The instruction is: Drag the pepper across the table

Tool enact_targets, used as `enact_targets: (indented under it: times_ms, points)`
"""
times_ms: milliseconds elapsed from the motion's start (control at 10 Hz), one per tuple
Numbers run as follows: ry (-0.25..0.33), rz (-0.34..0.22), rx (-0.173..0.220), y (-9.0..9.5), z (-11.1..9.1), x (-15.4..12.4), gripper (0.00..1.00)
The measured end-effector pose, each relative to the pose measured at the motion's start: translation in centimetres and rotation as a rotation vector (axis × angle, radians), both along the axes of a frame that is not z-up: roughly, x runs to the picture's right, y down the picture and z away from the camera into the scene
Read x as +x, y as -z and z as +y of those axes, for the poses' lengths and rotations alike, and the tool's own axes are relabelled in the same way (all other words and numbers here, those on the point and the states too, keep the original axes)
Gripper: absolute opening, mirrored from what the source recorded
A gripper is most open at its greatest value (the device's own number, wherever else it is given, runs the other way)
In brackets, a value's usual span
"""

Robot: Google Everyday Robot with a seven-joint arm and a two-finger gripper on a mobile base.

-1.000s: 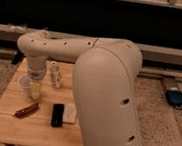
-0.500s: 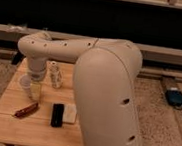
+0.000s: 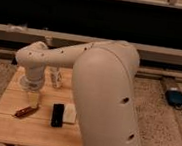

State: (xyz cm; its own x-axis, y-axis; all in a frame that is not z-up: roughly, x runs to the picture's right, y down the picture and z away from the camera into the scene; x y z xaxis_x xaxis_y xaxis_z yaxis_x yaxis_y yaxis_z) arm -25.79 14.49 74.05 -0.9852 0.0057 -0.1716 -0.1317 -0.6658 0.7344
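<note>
On the table (image 3: 36, 131), toward its left side and nearer the front edge: the pepper (image 3: 24, 111), flat on the pale planks. Long axis on a diagonal, from lower left to upper right in the camera view, upper end toward the arm's wrist. Which end tapers: cannot tell (a paler spot at the lower-left tip, nothing more certain).

Just above the upper-right end of the pepper: the gripper (image 3: 32, 98), a pale shape hanging below the round wrist of the arm (image 3: 61, 58) and pointed down at the tabletop. Open or closed: cannot tell. Touching the pepper or only over it: cannot tell either.

To the right of the pepper, near but apart: a black slab (image 3: 57, 115), long axis running front to back. Flush against its right side: a white block (image 3: 70, 113). Farther back on the table, beside the wrist: a small clear container (image 3: 56, 77), upright. Lettering on container, slab or block: not legible.

Filling the right half of the view: the big pale link of the arm, with small dark holes in its shell. On the speckled floor (image 3: 154, 116) at far right: a blue device (image 3: 176, 97) with a cable trailing from it.
</note>
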Motion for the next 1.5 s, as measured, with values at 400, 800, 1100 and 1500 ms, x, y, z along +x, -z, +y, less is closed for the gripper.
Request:
enact_targets:
  times_ms: [400, 800, 1100, 1500]
  points:
    - [0.016, -0.01, -0.055, -1.8, 2.3, -1.6, 0.73]
    - [0.049, -0.015, -0.092, -2.8, 3.8, -2.9, 0.73]
    - [0.071, -0.011, -0.109, -4.1, 5.0, -3.6, 0.73]
    - [0.106, 0.007, -0.107, -5.9, 6.5, -4.4, 0.73]
